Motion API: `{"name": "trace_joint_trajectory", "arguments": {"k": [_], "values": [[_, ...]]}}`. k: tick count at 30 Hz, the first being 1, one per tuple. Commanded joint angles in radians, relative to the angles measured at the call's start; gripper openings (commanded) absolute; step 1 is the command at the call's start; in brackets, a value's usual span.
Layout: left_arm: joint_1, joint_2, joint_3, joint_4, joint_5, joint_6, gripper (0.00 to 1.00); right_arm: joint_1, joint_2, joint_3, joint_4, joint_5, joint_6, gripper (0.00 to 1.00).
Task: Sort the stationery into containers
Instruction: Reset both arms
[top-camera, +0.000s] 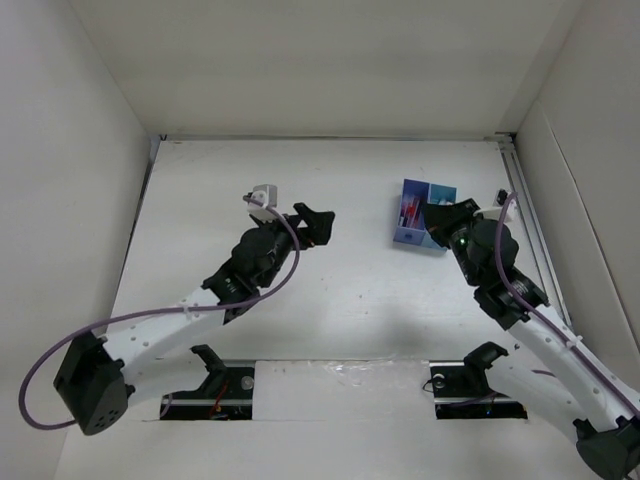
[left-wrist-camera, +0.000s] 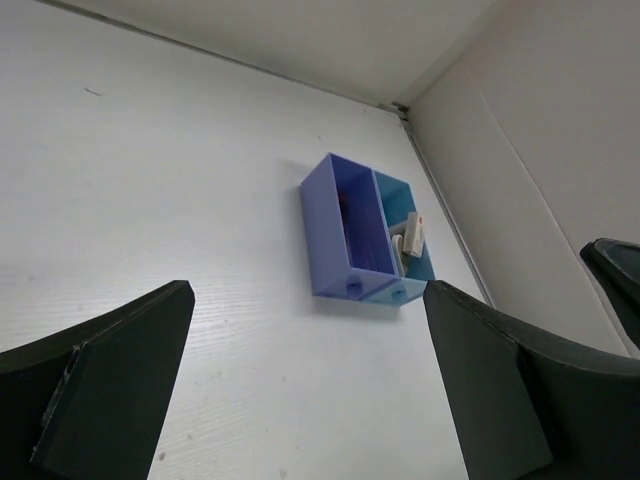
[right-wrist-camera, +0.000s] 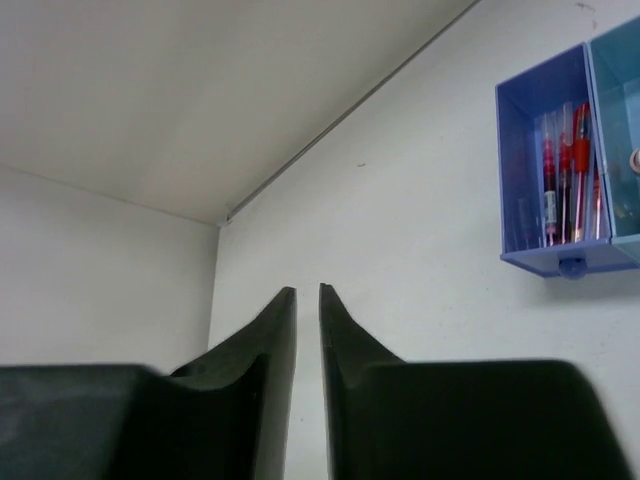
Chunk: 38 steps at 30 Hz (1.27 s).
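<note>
White worktop (top-camera: 350, 300), containers (top-camera: 410, 238) at 2 o'clock holding red pens (right-wrist-camera: 565, 170), likely light, stiff, slick, best pinched mid-barrel; left gripper (top-camera: 318, 225) apart, right gripper (right-wrist-camera: 307, 292) together, both empty

Pens (right-wrist-camera: 565, 175) in left tray (right-wrist-camera: 512, 150), erasers (left-wrist-camera: 410, 238) right.

The table (left-wrist-camera: 150, 200) is white and matt, with a fine grain like painted or laminated wood. The dark blue tray (left-wrist-camera: 322, 235) and the cyan tray (left-wrist-camera: 395, 195) are translucent plastic, smooth and glossy, with light passing through their walls. The red pens (right-wrist-camera: 565, 170) have clear, glossy plastic barrels. The eraser blocks (left-wrist-camera: 410, 238) look dull and whitish. The left gripper (left-wrist-camera: 308, 290) and right gripper (right-wrist-camera: 307, 290) have fingers (right-wrist-camera: 255, 400) of black matt plastic, faintly rough. The purple cable (top-camera: 150, 318) has a smooth, slightly shiny sheath. The walls (top-camera: 60, 150) are plain matt white.
</note>
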Motion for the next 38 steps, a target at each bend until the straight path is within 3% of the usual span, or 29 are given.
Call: {"name": "trace_joint_trajectory", "arguments": {"k": [1, 2, 3, 4, 7, 17, 21, 38], "values": [[0.012, -0.126, -0.085, -0.01, -0.097, -0.008, 1.0, 0.017, 0.014, 0.04, 0.047, 0.014, -0.006, 0.23], [0.012, -0.148, -0.103, -0.022, -0.109, -0.017, 1.0, 0.017, 0.014, 0.049, 0.047, 0.014, -0.006, 0.34], [0.012, -0.169, -0.119, -0.031, -0.121, -0.017, 1.0, 0.017, 0.024, 0.049, 0.047, 0.014, -0.006, 0.52], [0.012, -0.206, -0.134, -0.031, -0.131, -0.028, 1.0, 0.017, 0.035, 0.049, 0.047, 0.014, -0.015, 0.62], [0.012, -0.258, -0.18, -0.04, -0.131, -0.028, 1.0, 0.026, 0.058, 0.071, 0.027, 0.034, -0.016, 0.73], [0.012, -0.367, -0.228, -0.143, -0.213, -0.028, 1.0, 0.035, 0.058, 0.08, -0.06, 0.097, -0.006, 0.74], [0.012, -0.441, -0.24, -0.154, -0.213, -0.028, 1.0, 0.046, 0.104, 0.089, -0.083, 0.011, -0.019, 0.74], [0.012, -0.479, -0.249, -0.152, -0.144, -0.017, 1.0, 0.276, 0.244, 0.175, -0.149, 0.014, -0.057, 0.74]]}}
